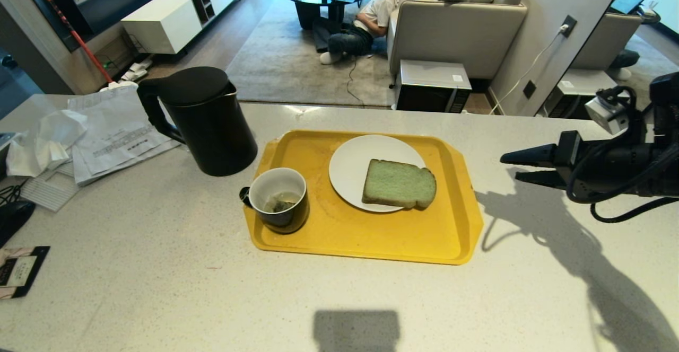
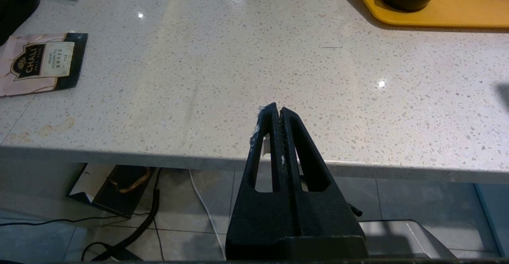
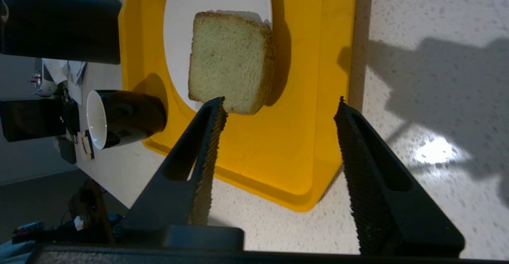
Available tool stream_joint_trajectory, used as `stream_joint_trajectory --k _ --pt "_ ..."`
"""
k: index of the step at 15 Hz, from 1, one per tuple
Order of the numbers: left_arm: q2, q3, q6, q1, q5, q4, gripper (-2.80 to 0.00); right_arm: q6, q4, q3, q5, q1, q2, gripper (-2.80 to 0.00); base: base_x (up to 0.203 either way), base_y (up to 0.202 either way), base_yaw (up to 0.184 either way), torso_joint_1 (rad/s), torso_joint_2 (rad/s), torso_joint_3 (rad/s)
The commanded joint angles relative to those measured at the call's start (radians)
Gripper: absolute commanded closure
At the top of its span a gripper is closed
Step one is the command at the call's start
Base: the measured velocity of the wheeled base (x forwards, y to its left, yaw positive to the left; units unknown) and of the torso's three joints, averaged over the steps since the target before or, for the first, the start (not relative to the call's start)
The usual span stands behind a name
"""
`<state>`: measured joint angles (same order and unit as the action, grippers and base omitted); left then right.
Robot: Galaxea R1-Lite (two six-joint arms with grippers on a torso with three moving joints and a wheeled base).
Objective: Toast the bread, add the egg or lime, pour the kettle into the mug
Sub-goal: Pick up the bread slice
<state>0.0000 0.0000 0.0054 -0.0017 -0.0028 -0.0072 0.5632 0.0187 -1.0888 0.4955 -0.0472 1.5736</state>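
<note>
- Speckled pale stone made up the counter (image 1: 159,267), with a living room beyond it where a person (image 1: 371,12) sat on the floor at a laptop by a sofa.
- On the counter lay a yellow tray (image 1: 371,235); a white plate (image 1: 347,166) sat on its far half.
- The bread (image 1: 399,184) lay flat on the plate, its right end overhanging the plate's rim.
- The mug (image 1: 279,199) stood in the tray's near-left corner, something dark lying in its white bottom.
- The kettle (image 1: 204,119) stood on the counter just beyond the tray's left end, lid on, handle turned to the left.
- Papers (image 1: 114,129) and crumpled tissue lay further left; a tea sachet (image 2: 41,63) lay near the front edge.
- The right gripper (image 1: 517,167) hung over the counter to the right of the tray, apart from it, pointing toward the bread, its jaws parted and empty.
- The left gripper (image 2: 277,113) sat at the counter's front edge, fingers pressed together, gripping nothing.
</note>
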Motion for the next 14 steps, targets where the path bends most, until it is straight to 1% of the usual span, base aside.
stream_joint_trajectory --k 1,5,6,8,9,14 --pt "0.0 0.0 0.001 0.0 0.0 0.0 0.0 0.003 0.034 0.003 0.004 -0.044 0.102 -2.8 0.0 0.0 0.0 0.0 0.0 0.0" --pt "0.0 0.0 -0.001 0.0 0.0 0.0 0.0 0.016 0.034 0.007 0.005 -0.125 0.144 -2.8 0.0 0.0 0.0 0.0 0.0 0.0" --pt "0.0 0.0 0.001 0.0 0.0 0.0 0.0 0.019 0.03 0.009 0.011 -0.131 0.146 -2.8 0.0 0.0 0.0 0.0 0.0 0.0" --pt "0.0 0.0 0.001 0.0 0.0 0.0 0.0 0.067 0.03 0.01 0.042 -0.15 0.141 -2.8 0.0 0.0 0.0 0.0 0.0 0.0" --pt "0.0 0.0 0.001 0.0 0.0 0.0 0.0 0.073 0.03 0.01 0.061 -0.153 0.136 -2.8 0.0 0.0 0.0 0.0 0.0 0.0" --pt "0.0 0.0 0.001 0.0 0.0 0.0 0.0 0.084 0.019 -0.005 0.066 -0.21 0.149 -2.8 0.0 0.0 0.0 0.0 0.0 0.0"
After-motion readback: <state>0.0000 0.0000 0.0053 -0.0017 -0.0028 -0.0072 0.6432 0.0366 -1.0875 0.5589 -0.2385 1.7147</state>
